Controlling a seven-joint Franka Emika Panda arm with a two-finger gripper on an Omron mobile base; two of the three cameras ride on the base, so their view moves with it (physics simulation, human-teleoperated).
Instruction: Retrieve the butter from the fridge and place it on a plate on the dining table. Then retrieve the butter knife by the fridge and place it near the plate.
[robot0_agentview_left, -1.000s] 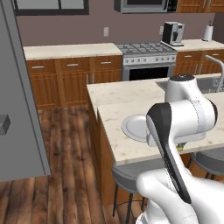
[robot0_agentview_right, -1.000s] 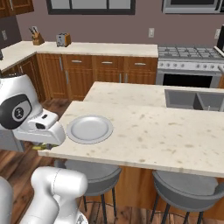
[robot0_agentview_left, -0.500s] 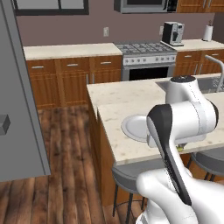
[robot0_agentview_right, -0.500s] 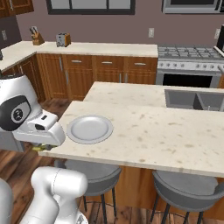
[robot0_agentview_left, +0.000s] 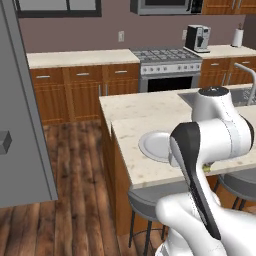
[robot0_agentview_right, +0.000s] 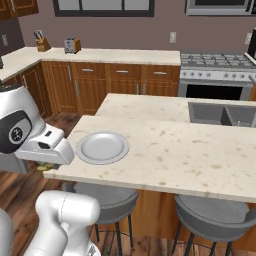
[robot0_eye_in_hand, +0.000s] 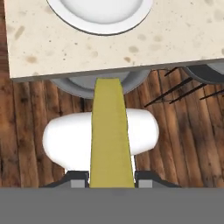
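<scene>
The butter, a yellow-olive stick, is clamped between my gripper's two dark fingertips and points toward the dining table's near edge. The grey-white plate lies empty on the table just beyond that edge. From the right base view my gripper hangs off the table's left corner, beside the plate, with a bit of butter showing under the hand. The arm hides part of the plate. The fridge stands at the left. The butter knife is out of view.
Grey stools stand under the table's near side, one of them right below the butter. A sink is set in the table's far right. Wall counters and a stove line the back. Wooden floor lies between fridge and table.
</scene>
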